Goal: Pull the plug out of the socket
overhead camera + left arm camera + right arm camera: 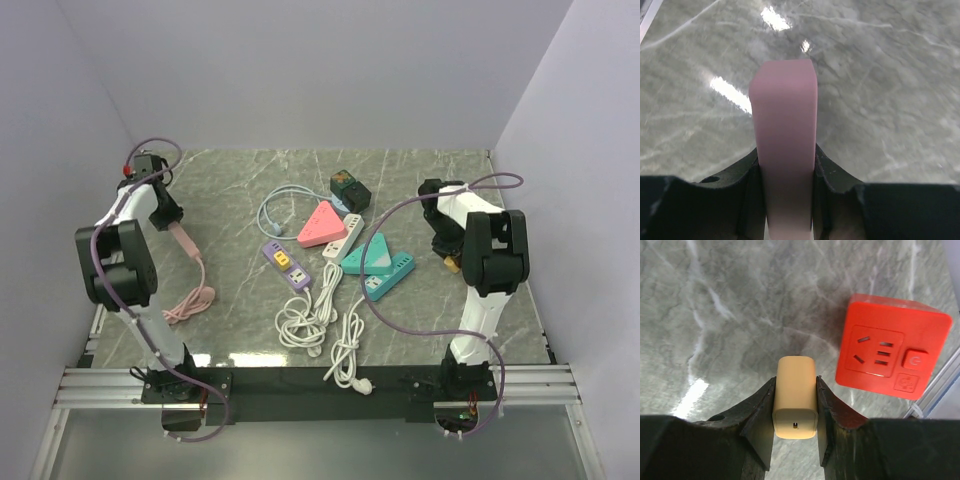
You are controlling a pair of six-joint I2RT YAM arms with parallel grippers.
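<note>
Right pincer [795,386] is clamped on the cream plug [795,405], already apart from the red socket [890,352], which lies flat on the table [715,315] just to its right, near the right edge. Left pincer [786,157] grips a pink block [785,105] well away by the left edge, so the right arm's nearer.

A robotics lab test cell: a left arm [118,262] and a right arm [492,250] are bolted to a metal rail [100,386] at the edge of a marble-patterned table [240,170]. Plain white walls [300,70] box it in, and assorted power strips [322,225] are laid out.
</note>
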